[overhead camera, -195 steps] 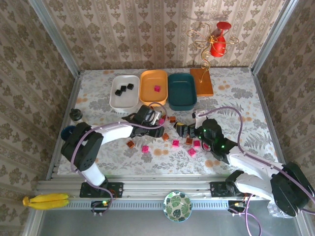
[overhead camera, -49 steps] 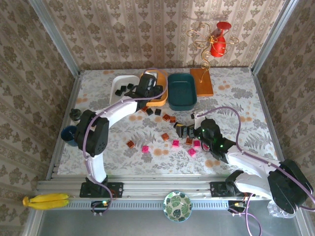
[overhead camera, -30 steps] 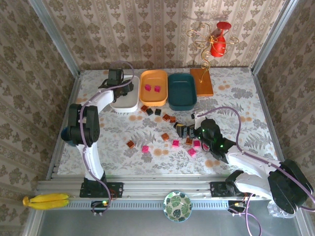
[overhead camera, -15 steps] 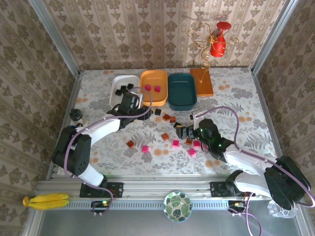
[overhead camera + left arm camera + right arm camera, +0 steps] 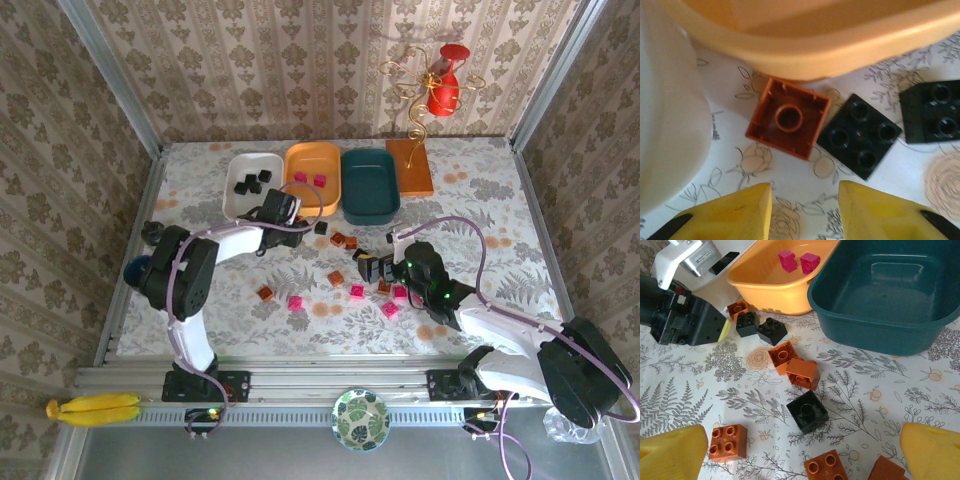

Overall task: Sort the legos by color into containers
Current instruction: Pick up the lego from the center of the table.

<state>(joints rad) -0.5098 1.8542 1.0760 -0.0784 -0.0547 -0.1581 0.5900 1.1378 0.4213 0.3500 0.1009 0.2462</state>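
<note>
The left fingers (image 5: 730,212) stand slightly apart on nothing, close to the orange-yellow tray (image 5: 805,60); an upturned orange-brown lego (image 5: 788,124) and a black lego (image 5: 859,136) lie on the worktop (image 5: 800,172) against its wall. The right fingers (image 5: 670,450) are spread wide, farther from that tray, which holds two pink legos (image 5: 787,260).

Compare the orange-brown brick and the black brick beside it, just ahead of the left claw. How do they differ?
Pose: the orange-brown brick lies upside down, hollow underside with its round tube up; the black brick lies with four studs up. Place: the orange-brown brick is nearer the white tray, the black brick farther from it. Shared: both are square, similar in size, on the tablecloth by the orange-yellow tray.
</note>
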